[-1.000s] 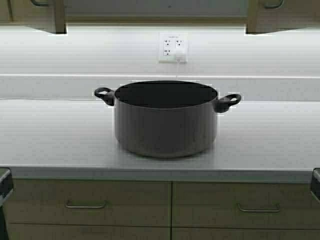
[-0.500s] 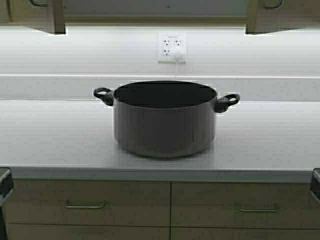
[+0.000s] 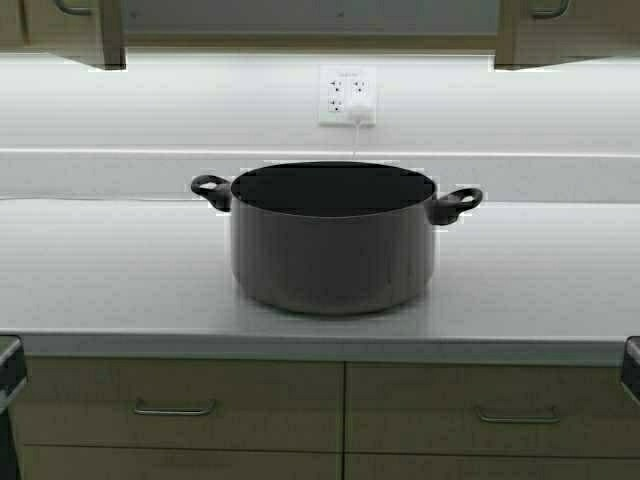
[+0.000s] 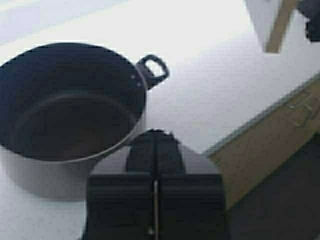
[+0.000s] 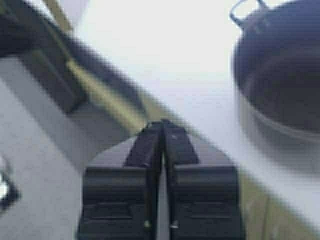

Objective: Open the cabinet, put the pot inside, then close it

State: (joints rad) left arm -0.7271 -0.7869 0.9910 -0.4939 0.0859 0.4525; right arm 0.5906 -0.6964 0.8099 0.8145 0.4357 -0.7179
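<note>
The left claw point(image 4: 154, 137) is closed, its two black fingers pressed together and gripping nothing. The right claw point(image 5: 162, 127) is partly open and empty as well, fingers apart at the tips. In the high view only dark edges of each arm show low at either side.

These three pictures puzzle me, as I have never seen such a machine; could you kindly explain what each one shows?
They come from a wheeled robot with two arms. The high view looks forward from its frame: a wide, lidless dark grey metal pot stands on a pale countertop, below tan wood-grain wall cupboard doors; a white wall socket is behind. The other two pictures come from cameras on the wrists. Each shows that arm's black pincer, left pincer shut and right pincer partly open, holding nothing, near the counter's edge beside the pot.
</note>
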